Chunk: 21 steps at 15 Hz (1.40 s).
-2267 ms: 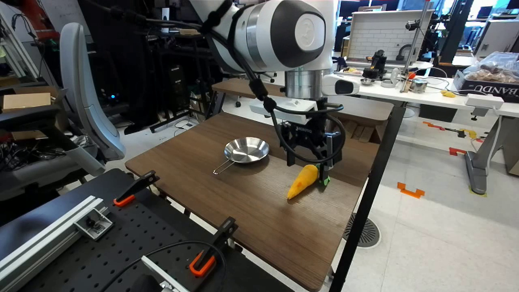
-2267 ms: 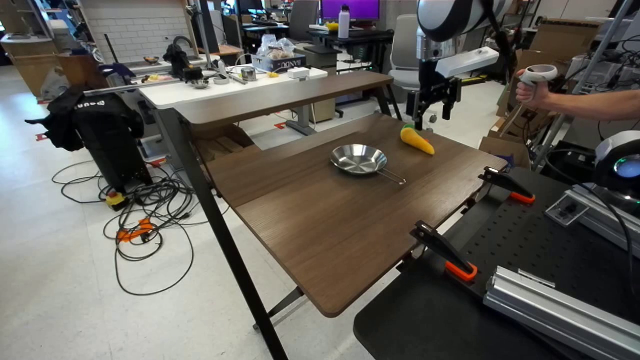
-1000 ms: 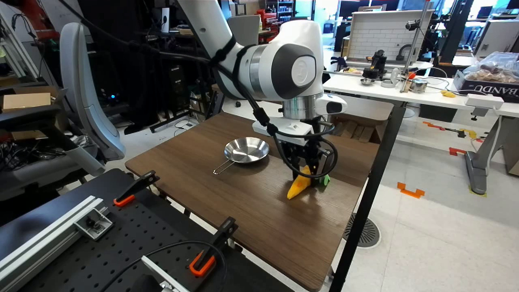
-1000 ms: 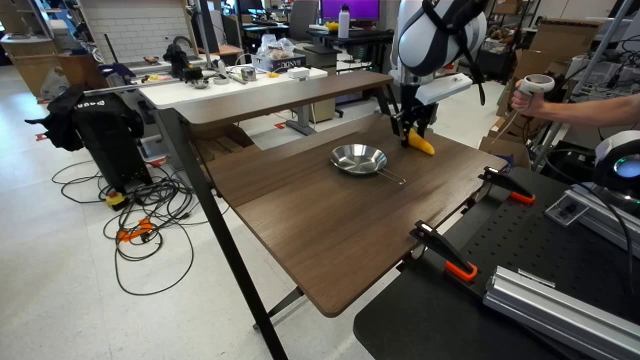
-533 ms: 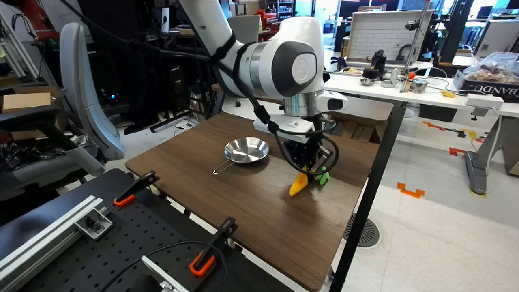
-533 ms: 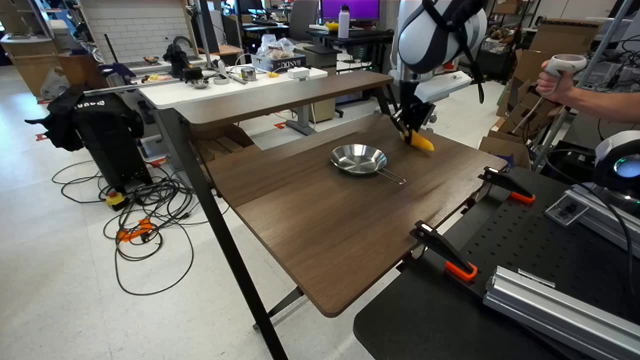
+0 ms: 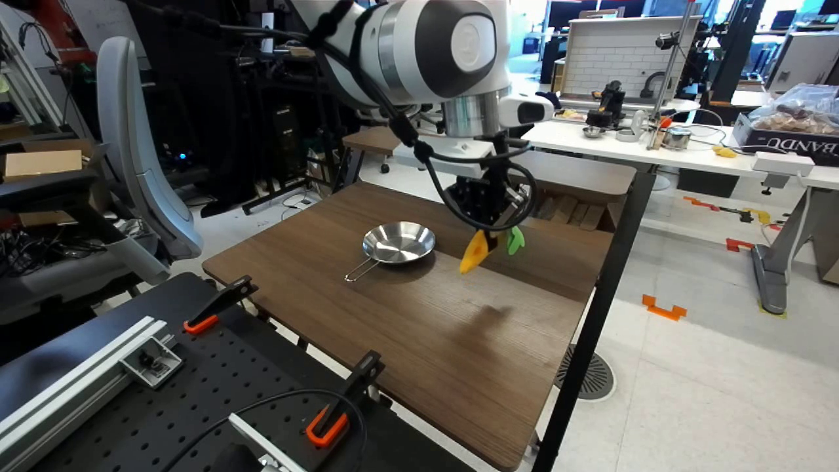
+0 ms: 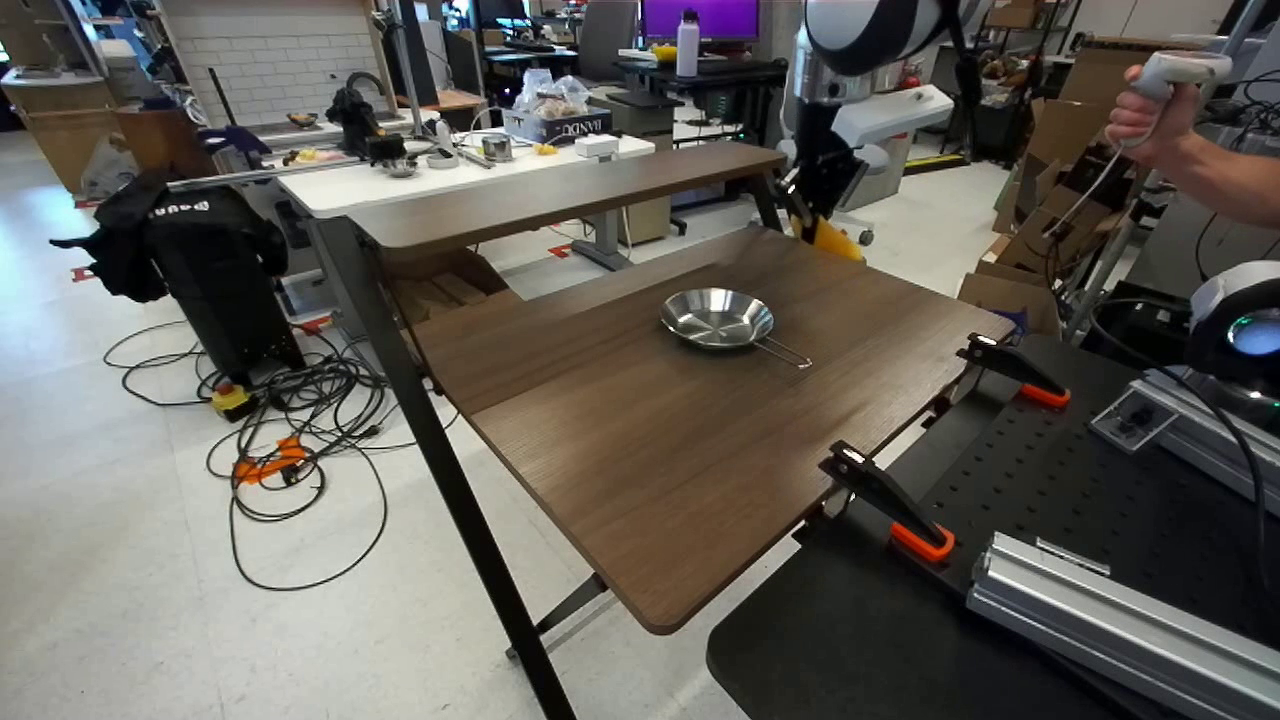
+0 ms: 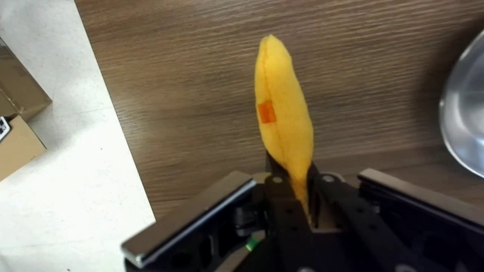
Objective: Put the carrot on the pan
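The orange carrot (image 7: 475, 254) is off the table, pinched by my gripper (image 7: 493, 240), with its green leaves (image 7: 515, 240) poking out on the far side. In the wrist view the carrot (image 9: 284, 109) points away from the gripper (image 9: 297, 172), its body squeezed narrow between the fingers. Part of it is hidden by the fingers. In an exterior view the tip of the carrot (image 8: 838, 243) shows below the gripper (image 8: 806, 222). The silver pan (image 7: 398, 243) rests flat on the table; its rim (image 9: 446, 113) enters the wrist view at the right.
The brown table (image 7: 393, 328) carries the pan, whose thin handle (image 8: 783, 352) points toward the black bench. Orange-handled clamps (image 7: 328, 423) grip the bench edge. A raised brown shelf (image 8: 560, 195) runs along one table side. A person's hand (image 8: 1150, 115) holds a white controller.
The fingers have closed around the carrot, which lay on the table before. Gripper and carrot have risen together, and a shadow now shows on the wood beneath. The pan has not moved.
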Each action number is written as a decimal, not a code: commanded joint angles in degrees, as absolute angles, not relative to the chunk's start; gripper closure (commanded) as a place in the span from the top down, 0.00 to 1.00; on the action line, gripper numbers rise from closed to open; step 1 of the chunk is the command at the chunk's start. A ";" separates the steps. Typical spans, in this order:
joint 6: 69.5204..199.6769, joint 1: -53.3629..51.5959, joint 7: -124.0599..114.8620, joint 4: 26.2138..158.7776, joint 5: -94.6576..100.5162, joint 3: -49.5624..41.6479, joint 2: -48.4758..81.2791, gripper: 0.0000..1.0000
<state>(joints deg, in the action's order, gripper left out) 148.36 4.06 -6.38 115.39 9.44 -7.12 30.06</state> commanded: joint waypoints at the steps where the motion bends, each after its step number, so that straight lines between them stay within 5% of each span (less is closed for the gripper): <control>1: 146.23 2.93 -4.35 120.06 7.09 -4.70 22.89 0.03; 21: 146.67 -1.51 -4.75 120.88 3.45 1.08 25.62 0.03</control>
